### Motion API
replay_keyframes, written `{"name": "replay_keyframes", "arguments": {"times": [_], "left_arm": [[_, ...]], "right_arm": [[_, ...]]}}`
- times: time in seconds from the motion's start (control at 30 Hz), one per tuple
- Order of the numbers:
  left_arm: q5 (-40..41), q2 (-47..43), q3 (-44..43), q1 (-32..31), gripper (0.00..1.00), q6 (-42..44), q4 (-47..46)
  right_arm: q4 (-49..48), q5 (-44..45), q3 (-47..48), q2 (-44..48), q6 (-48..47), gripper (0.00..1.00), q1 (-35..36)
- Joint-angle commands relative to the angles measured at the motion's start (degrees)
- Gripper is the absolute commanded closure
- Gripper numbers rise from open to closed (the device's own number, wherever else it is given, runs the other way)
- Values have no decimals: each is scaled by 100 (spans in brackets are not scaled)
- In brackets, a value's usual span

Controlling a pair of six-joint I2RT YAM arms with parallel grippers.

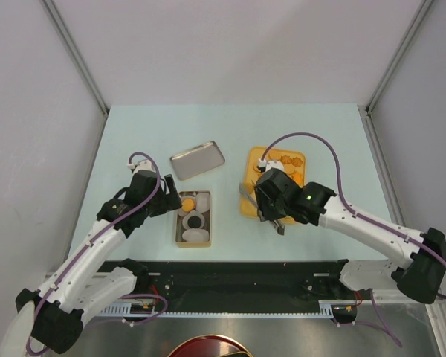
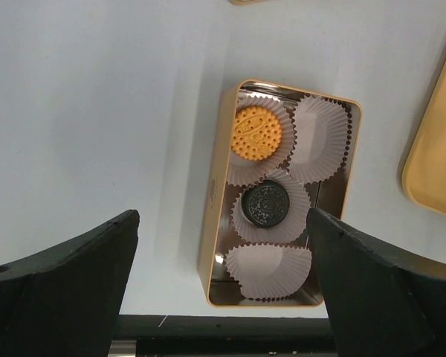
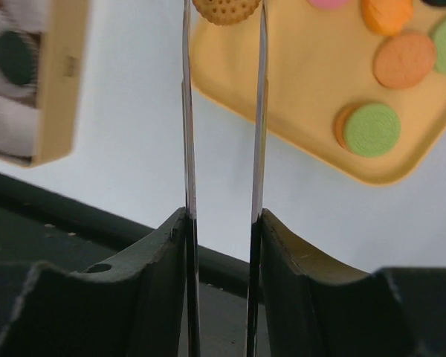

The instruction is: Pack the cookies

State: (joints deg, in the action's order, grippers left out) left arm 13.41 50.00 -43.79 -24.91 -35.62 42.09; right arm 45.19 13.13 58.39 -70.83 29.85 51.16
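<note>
Your right gripper [image 3: 223, 223] clamps its jaws on the tongs [image 3: 187, 134], whose tips pinch one of the cookies [image 3: 227, 9] at top centre; more lie on the tray [image 3: 297, 119], upper right. They are probably light and brittle: squeeze the rims gently. Your left gripper [image 2: 223, 230] holds its jaws spread over the tin [image 2: 212, 223].

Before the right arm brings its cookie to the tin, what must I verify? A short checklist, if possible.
1. The right gripper is shut on the tongs: ok.
2. The cookie sits between the tong tips: ok; how firmly, cannot tell.
3. Empty paper cups in the tin: ok, two are free.
4. The lid is off the tin: ok.
5. The left gripper has its jaws open: ok.
</note>
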Motion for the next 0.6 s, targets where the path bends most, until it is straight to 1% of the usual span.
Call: {"name": "replay_keyframes", "arguments": {"times": [0.0,0.03,0.17,0.43,0.57], "left_arm": [[127,-43,28,-32,0,-42,-86],[118,-51,28,-32,0,-51,-86],[136,-52,28,-32,0,-51,-69],[136,-60,20,-32,0,-60,-51],[136,-78,28,-32,0,-68,-43]], "right_arm": [[-124,235,822,157,-14,63,465],[-168,217,901,53,-5,63,648],[-370,191,1174,-290,-49,64,939],[-923,-196,1350,-1020,-216,64,975],[-1038,-319,1552,-1310,-268,66,1036]]}}
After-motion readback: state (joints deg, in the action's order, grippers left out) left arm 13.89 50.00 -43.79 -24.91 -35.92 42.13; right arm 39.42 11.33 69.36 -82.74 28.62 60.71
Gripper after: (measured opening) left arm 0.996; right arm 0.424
